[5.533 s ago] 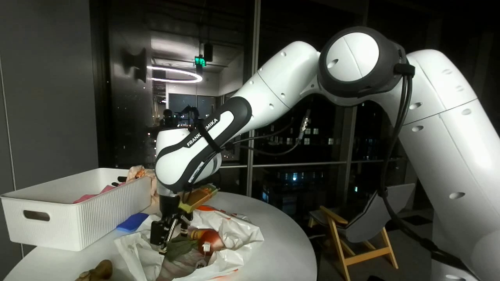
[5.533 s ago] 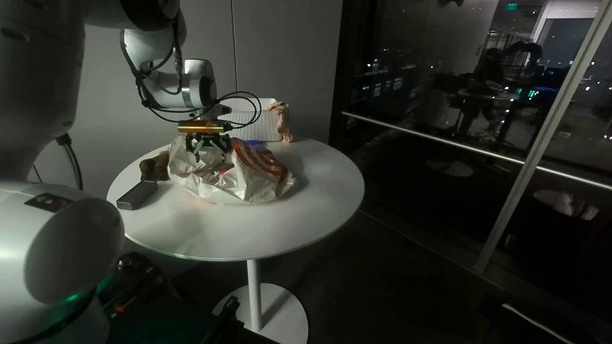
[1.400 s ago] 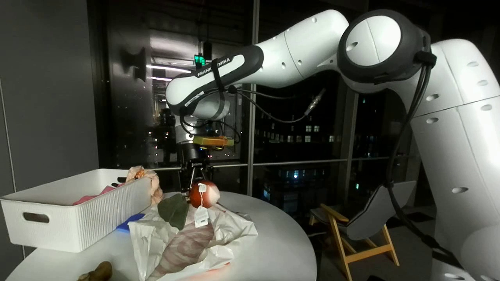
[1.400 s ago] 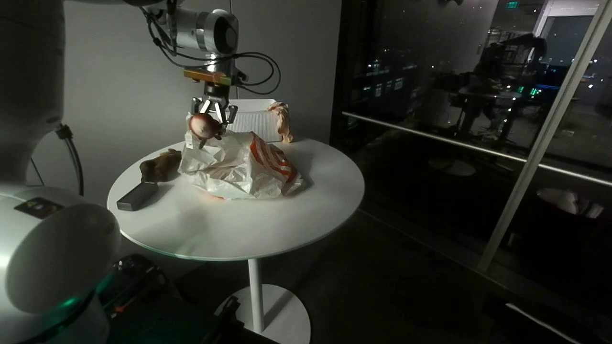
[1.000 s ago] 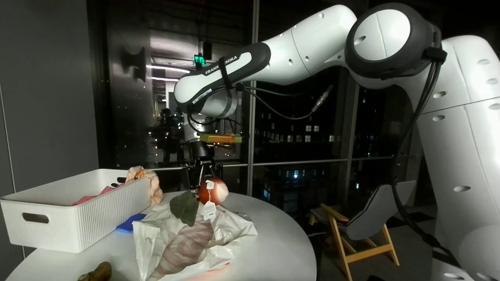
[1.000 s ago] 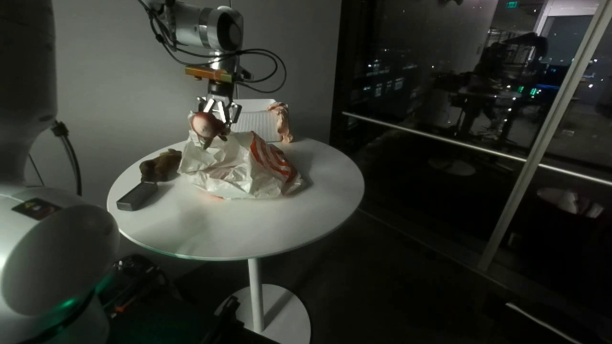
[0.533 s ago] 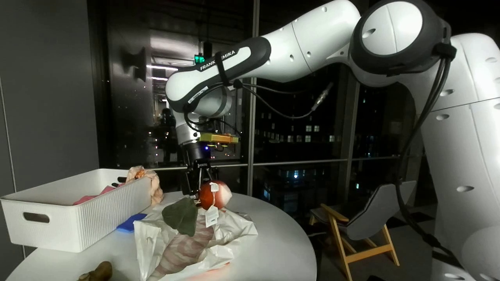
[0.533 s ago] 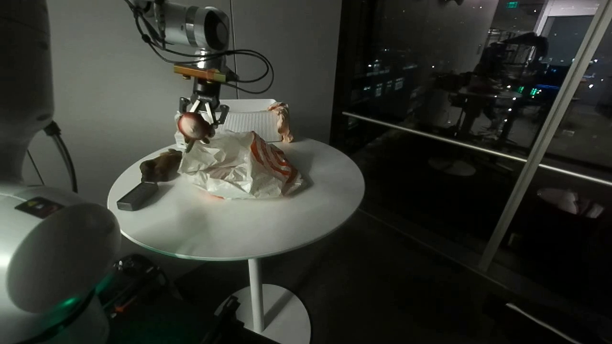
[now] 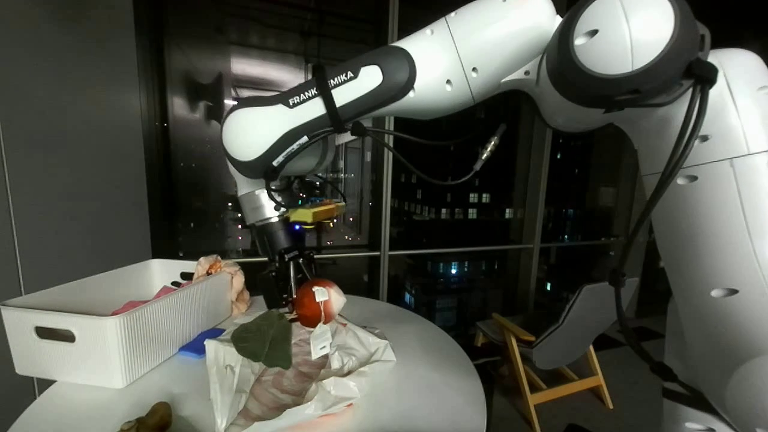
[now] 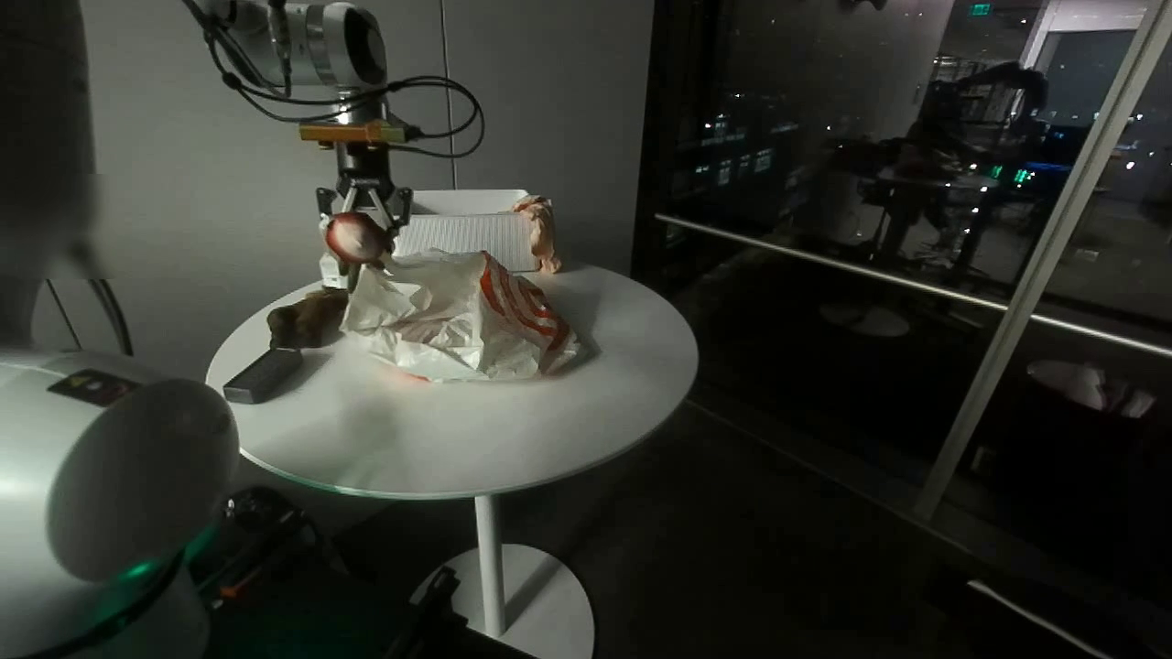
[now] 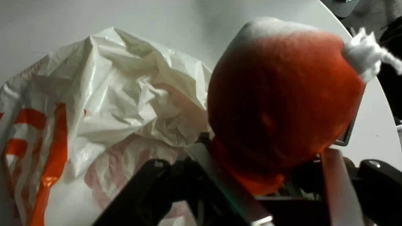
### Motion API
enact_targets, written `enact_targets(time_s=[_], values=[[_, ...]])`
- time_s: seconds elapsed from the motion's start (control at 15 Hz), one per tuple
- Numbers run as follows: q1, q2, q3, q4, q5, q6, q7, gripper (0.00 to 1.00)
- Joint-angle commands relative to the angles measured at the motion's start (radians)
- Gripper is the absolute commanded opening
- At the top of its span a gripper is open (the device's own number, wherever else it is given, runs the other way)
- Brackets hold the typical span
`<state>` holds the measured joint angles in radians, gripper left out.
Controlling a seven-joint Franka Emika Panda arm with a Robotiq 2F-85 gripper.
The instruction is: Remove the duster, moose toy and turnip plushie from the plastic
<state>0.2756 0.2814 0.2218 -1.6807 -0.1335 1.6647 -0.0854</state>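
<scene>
Just under the gripper [image 10: 364,226], pinched tight by it, hangs the red turnip plushie [image 11: 282,97], which has now come up out of the plastic bag [image 10: 458,339] and is swinging toward the brown moose toy [image 10: 307,318]. Lower than the gripper and off to one side, the moose toy and what looks like the grey duster [image 10: 264,375] sit on the table [image 10: 513,430]. So I think only the turnip plushie needs putting down.

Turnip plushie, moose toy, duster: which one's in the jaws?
The turnip plushie, red and white with a hanging tag; the moose toy and duster both lie on the table.
</scene>
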Motion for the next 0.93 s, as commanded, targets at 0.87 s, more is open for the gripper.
enact_targets(time_s=[0.87], values=[[0.245,0.502,-0.034,0.427,-0.321,0.523,0.018,0.31]])
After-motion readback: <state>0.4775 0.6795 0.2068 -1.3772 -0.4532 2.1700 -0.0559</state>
